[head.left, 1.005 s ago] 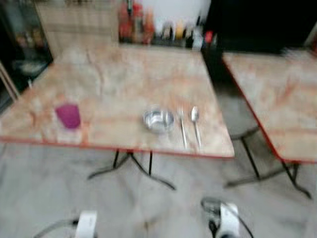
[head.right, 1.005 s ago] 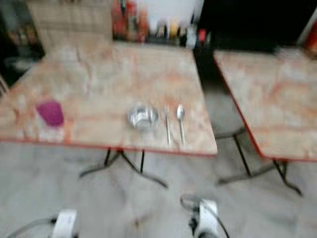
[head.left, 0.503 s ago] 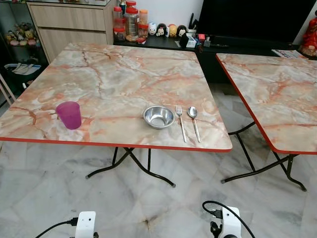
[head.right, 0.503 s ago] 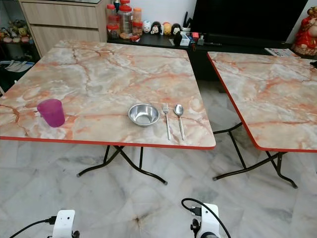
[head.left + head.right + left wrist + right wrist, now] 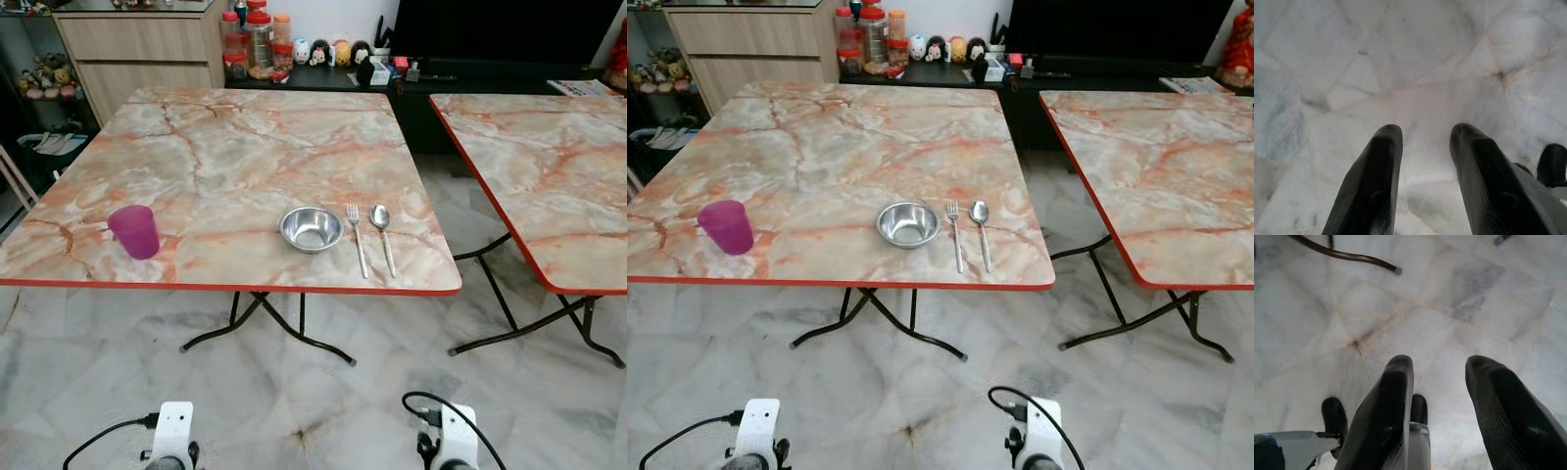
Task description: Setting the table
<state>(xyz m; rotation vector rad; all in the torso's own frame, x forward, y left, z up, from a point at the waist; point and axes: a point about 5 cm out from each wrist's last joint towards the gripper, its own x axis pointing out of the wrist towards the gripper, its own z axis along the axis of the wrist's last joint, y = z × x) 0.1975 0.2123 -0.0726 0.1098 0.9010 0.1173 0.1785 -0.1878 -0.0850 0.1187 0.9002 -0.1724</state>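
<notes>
Head views: A marble-patterned counter [image 5: 245, 147] with a red edge is seen ahead on black folding legs. The steel bowl [image 5: 312, 229] is taken as the landmark; it is placed near the counter's front edge. A fork [image 5: 357, 238] is laid just to the right of the bowl, and a spoon [image 5: 382, 235] just beyond the fork, both pointing away from the robot. A purple cup [image 5: 134, 231] is set upright well to the left of the bowl. A second counter [image 5: 549, 166] is seen well to the right of the bowl.

Left wrist view: The left gripper [image 5: 1422, 142] is hung over the marble floor [image 5: 1400, 58], well below the bowl; its fingers are spread and empty.

Right wrist view: The right gripper [image 5: 1442, 374] is likewise held over the floor, fingers spread, nothing gripped.
</notes>
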